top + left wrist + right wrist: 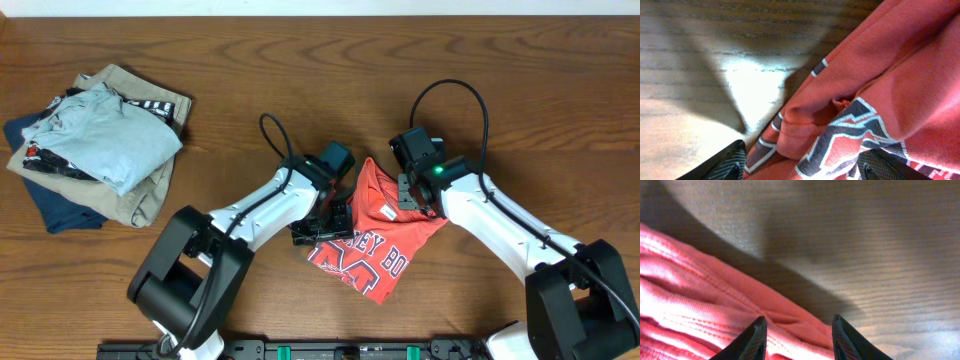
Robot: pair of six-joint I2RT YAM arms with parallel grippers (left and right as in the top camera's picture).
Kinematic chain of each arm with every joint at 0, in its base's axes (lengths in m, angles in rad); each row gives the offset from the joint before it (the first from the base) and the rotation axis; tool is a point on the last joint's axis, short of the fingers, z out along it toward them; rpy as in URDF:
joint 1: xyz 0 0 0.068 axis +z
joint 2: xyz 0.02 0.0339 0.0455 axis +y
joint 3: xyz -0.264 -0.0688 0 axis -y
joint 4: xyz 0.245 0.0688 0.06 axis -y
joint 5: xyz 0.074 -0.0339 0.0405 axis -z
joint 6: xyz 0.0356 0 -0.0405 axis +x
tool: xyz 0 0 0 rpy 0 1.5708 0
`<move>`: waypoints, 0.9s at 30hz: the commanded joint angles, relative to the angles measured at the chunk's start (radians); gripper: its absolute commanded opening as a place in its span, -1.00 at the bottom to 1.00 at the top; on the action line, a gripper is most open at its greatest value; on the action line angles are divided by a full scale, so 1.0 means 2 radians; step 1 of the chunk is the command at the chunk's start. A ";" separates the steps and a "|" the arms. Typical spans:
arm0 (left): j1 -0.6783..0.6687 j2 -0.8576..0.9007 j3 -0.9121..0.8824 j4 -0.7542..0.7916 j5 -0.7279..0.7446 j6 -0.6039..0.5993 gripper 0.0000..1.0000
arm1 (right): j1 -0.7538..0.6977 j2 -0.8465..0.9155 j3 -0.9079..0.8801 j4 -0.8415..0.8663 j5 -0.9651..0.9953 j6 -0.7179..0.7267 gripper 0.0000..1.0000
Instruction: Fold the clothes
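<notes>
The coral-red T-shirt (375, 245) lies crumpled in the middle of the table, with its white-and-dark lettering facing up. My left gripper (325, 222) sits at the shirt's left edge. In the left wrist view the jaws (802, 167) are wide apart, with a bunched fold of the printed cloth (890, 75) between them. My right gripper (412, 197) is over the shirt's upper right edge. In the right wrist view its fingers (797, 325) are apart, straddling the hem of the shirt (690, 295), low against the cloth.
A pile of folded garments stands at the back left: a light blue shirt (100, 140) on top, with tan (140, 195) and navy (60, 210) pieces under it. Bare wooden table (300, 60) surrounds the T-shirt. Both arms' cables arch above the middle.
</notes>
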 commanded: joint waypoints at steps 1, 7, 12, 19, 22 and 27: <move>0.005 -0.037 0.004 0.001 -0.018 0.003 0.41 | -0.024 -0.004 0.008 0.000 0.005 -0.026 -0.14; 0.016 -0.098 0.007 0.065 -0.032 0.160 0.86 | -0.059 -0.062 0.023 -0.020 0.005 -0.035 0.00; 0.047 -0.094 0.007 0.093 0.029 0.254 0.96 | -0.079 -0.135 0.024 -0.032 -0.012 -0.063 0.10; 0.102 -0.038 0.007 0.154 0.179 0.281 0.96 | -0.081 -0.192 0.024 -0.091 -0.025 -0.076 0.13; 0.109 -0.006 0.007 0.181 0.227 0.281 0.96 | -0.081 -0.199 0.024 -0.117 -0.025 -0.076 0.14; 0.101 0.048 0.007 0.190 0.228 0.280 0.95 | -0.081 -0.199 0.024 -0.143 -0.025 -0.076 0.14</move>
